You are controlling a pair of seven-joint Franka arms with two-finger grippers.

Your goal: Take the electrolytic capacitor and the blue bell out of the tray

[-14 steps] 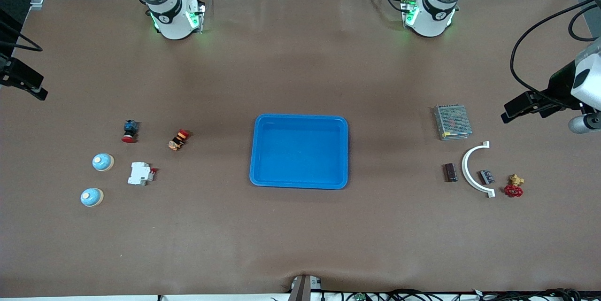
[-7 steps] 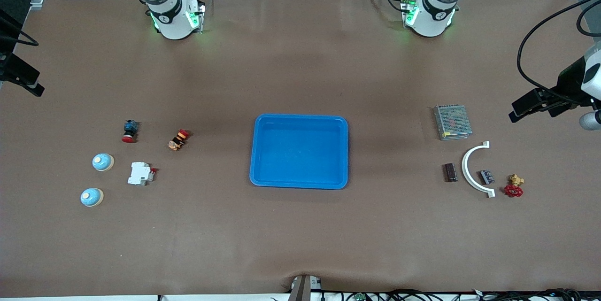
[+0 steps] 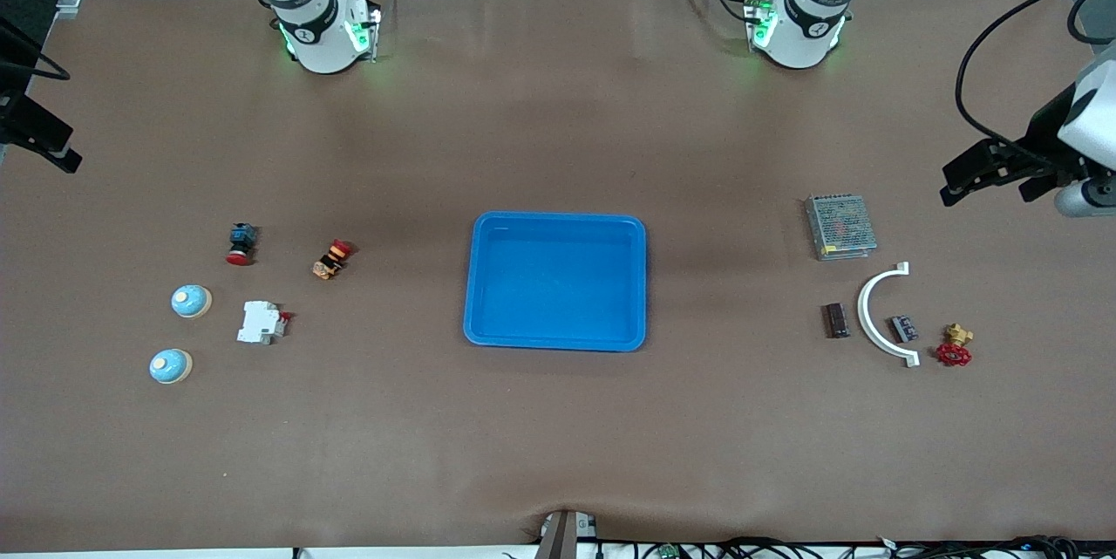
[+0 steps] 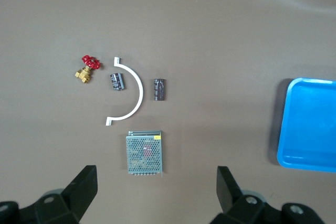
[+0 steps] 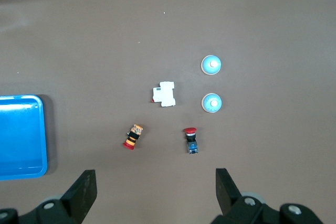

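**Still apart: both grippers spread high over the table ends**

Nearest the front camera lay one blue bell (image 3: 170,365), with a second blue bell (image 3: 191,301) a little farther off and a white circuit breaker (image 3: 261,323) beside them, all toward the right arm's end. Farther again sat a red-capped push button (image 3: 241,243) and an orange-and-red switch (image 3: 332,259). At the table's middle rested the blue tray (image 3: 643,280), holding nothing.

Toward the left arm's end, a red-handled brass valve (image 3: 955,346) lay nearest, then a small black component (image 3: 903,329) inside the curve of a white arc bracket (image 3: 876,315), and the dark cylindrical capacitor (image 3: 837,320) just outside that curve on the tray's side. A metal mesh power supply (image 3: 840,227) sat farther from the camera; a yellow label showed on it, its writing unreadable.

The left gripper (image 4: 157,195) hung over the power supply's end of the table, fingers spread wide and holding nothing. The right gripper (image 5: 156,192) hung over the right arm's end, also spread and empty; the front view cut off most of it at the frame's edge, while its wrist view showed both bells, the breaker and the tray's corner together.
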